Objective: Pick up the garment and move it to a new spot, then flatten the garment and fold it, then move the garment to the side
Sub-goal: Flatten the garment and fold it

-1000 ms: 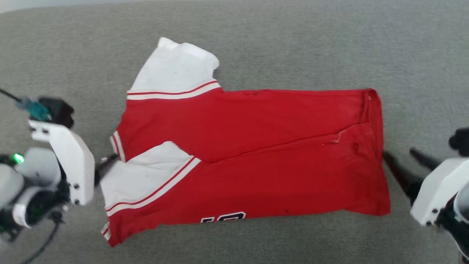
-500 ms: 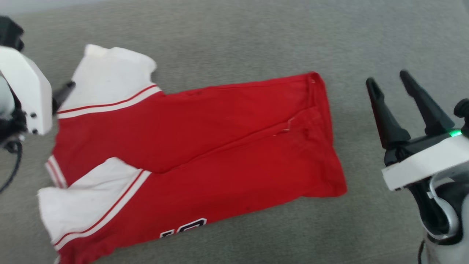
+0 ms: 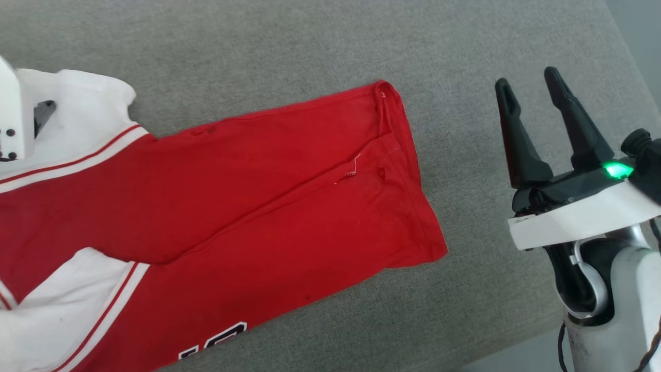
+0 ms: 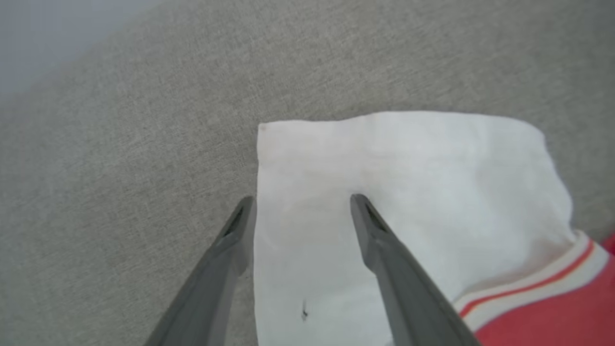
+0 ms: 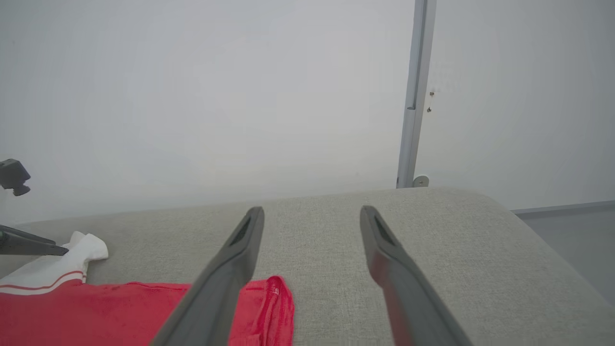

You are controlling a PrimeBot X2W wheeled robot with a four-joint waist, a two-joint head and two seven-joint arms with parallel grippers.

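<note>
The garment (image 3: 232, 191), a red jersey with white sleeves and striped trim, lies folded lengthwise on the grey cushion, with part of its number at the near edge. In the left wrist view my left gripper (image 4: 302, 199) is open over the far white sleeve (image 4: 408, 182). One finger is over the cloth and the other beside its edge. Its white housing (image 3: 10, 119) shows at the head view's left edge. My right gripper (image 3: 528, 80) stands open to the right of the red hem (image 3: 408, 170), clear of it, fingers pointing away, and holds nothing. The right wrist view shows the same gripper (image 5: 312, 211) open to the right of the hem (image 5: 274, 307).
The grey upholstered surface (image 3: 289, 57) ends at a rounded edge on the right (image 5: 504, 211), with floor (image 5: 576, 240) beyond. A pale wall and a door frame (image 5: 413, 96) stand behind it. Bare cushion lies beyond and to the right of the garment.
The head camera has swung right, shifting the picture left. My left gripper moved from beside the near sleeve to the far sleeve. My right gripper drew back from the hem and rose.
</note>
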